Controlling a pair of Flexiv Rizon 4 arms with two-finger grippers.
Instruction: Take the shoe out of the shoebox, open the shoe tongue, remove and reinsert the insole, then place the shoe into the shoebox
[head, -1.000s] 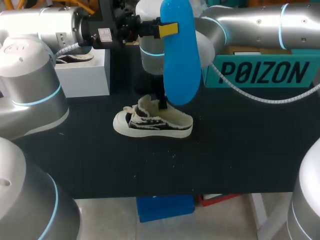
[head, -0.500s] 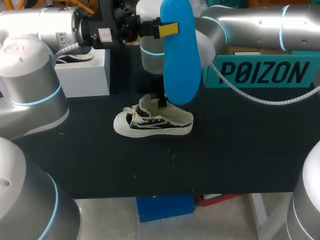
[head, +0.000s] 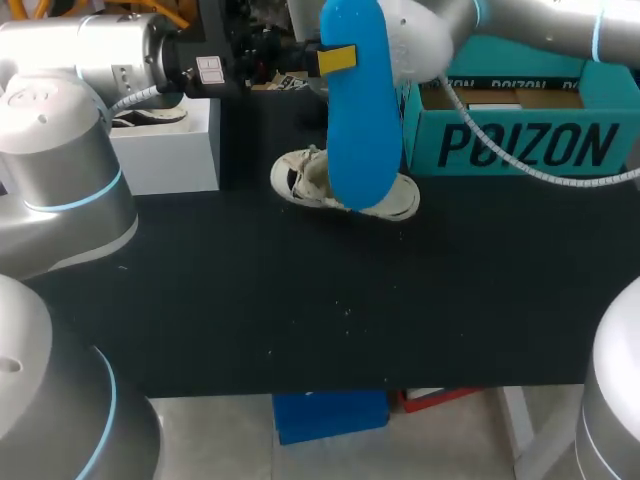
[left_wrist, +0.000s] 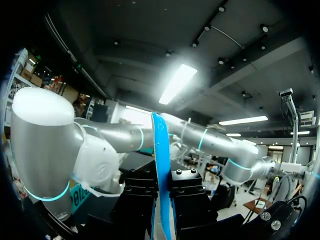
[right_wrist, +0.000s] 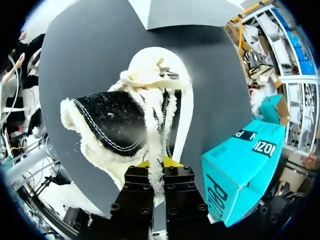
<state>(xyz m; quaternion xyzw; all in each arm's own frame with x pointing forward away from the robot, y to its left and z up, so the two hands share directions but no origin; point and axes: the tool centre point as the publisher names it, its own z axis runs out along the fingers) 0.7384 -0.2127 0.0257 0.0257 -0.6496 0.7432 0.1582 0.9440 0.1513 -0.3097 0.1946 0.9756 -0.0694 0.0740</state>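
- Left gripper (left_wrist: 162, 202) clamps the blue insole (head: 362, 110), held upright above the black table (head: 300, 300).
- Right gripper (right_wrist: 155, 164) pinches the shoe (head: 300, 180) by its fleecy collar, just beside the teal shoebox (head: 520, 150).

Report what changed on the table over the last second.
The right fingers, shut on the fleecy edge of the shoe, carried it from the table's middle back and rightward, up to the teal shoebox; the right arm withdrew the same way. Unchanged: the left fingers hold the blue insole upright in the same spot.
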